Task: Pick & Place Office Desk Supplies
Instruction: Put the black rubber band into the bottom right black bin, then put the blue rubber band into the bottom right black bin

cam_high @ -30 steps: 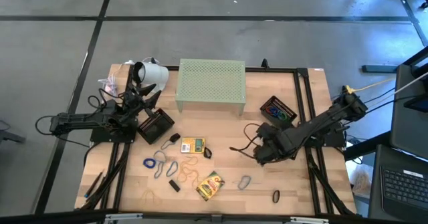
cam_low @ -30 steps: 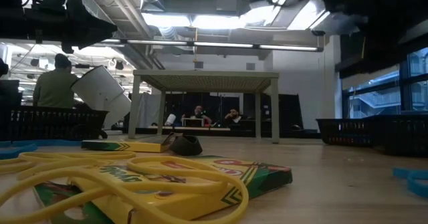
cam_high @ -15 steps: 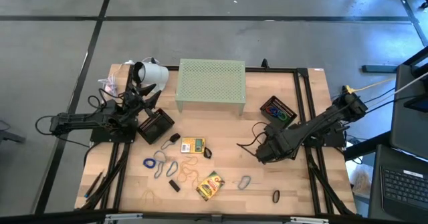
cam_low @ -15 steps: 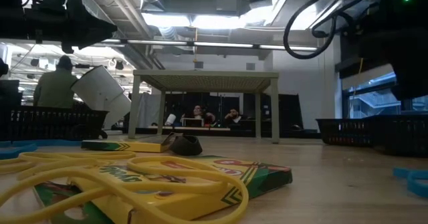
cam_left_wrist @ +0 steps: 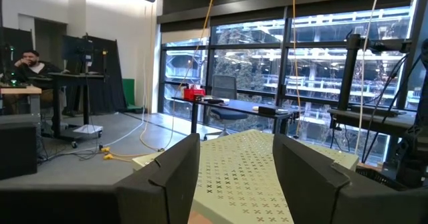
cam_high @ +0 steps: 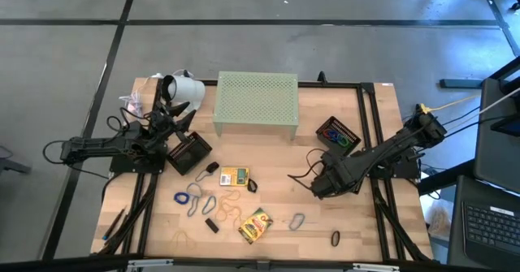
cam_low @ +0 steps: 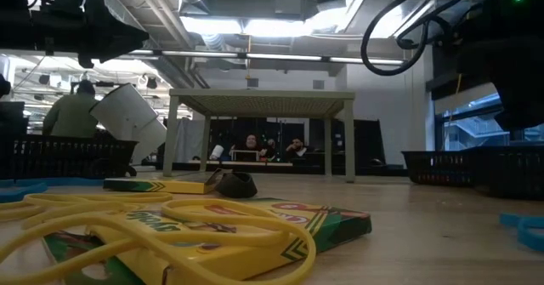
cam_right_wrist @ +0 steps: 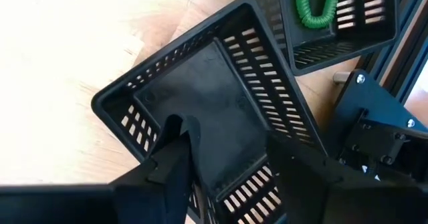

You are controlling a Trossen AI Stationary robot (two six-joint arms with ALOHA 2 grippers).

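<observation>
Two parted fingers of the right gripper (cam_right_wrist: 227, 164) hang over an empty black tray (cam_right_wrist: 207, 103), with a green coil (cam_right_wrist: 314, 7) in the tray beyond; the left gripper (cam_left_wrist: 234, 177) also stands spread.

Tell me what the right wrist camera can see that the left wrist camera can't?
Only the right wrist view shows an empty black mesh tray on the wooden table, right under the open right gripper, and a second tray holding a green coil.

Only the left wrist view shows the top of the pale green perforated stand, big windows, and a seated person far off, seen past the open left gripper.

Both show just their own two dark fingers.
</observation>
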